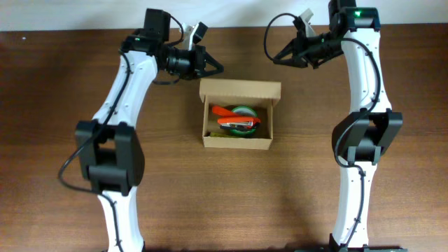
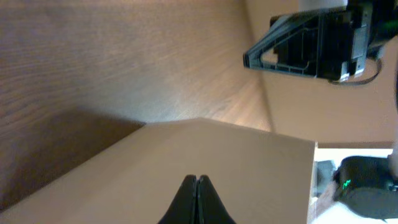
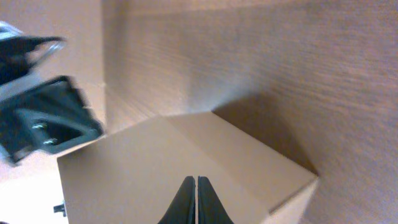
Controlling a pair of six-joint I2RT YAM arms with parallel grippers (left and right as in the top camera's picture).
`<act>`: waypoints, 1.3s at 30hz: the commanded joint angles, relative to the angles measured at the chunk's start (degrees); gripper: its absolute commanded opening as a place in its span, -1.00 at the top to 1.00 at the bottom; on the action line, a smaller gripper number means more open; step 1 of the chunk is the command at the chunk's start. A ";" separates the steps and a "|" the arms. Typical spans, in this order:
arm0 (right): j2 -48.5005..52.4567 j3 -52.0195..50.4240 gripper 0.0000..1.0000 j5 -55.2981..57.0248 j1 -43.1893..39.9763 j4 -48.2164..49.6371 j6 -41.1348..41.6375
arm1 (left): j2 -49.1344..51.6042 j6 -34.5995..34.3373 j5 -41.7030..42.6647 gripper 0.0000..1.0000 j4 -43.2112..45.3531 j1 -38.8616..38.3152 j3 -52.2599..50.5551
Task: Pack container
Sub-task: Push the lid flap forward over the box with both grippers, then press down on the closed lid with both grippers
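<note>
The container (image 1: pixel 239 144), a tan cardboard box, sits mid-table with its flap lid (image 1: pixel 240 90) open at the far side. Inside lie a green tape roll (image 1: pixel 246 111) and orange-red items (image 1: pixel 236 123). My left gripper (image 1: pixel 218 68) is shut and empty, hovering just beyond the flap's left end. My right gripper (image 1: pixel 275 60) is shut and empty, beyond the flap's right end. In the left wrist view the shut fingertips (image 2: pixel 196 180) point over the tan flap (image 2: pixel 236 162). In the right wrist view the shut gripper (image 3: pixel 197 180) hangs over the flap (image 3: pixel 161 162).
Brown wooden table (image 1: pixel 56 84) surrounds the box. A pale wall strip (image 1: pixel 70 14) runs along the far edge. Each wrist view shows the opposite gripper: the right one (image 2: pixel 305 46) and the left one (image 3: pixel 46 121).
</note>
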 commanded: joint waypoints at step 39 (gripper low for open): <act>-37.92 -40.28 0.92 42.01 16.68 -4.37 0.61 | -12.44 15.15 -49.53 0.96 -23.93 -14.99 0.59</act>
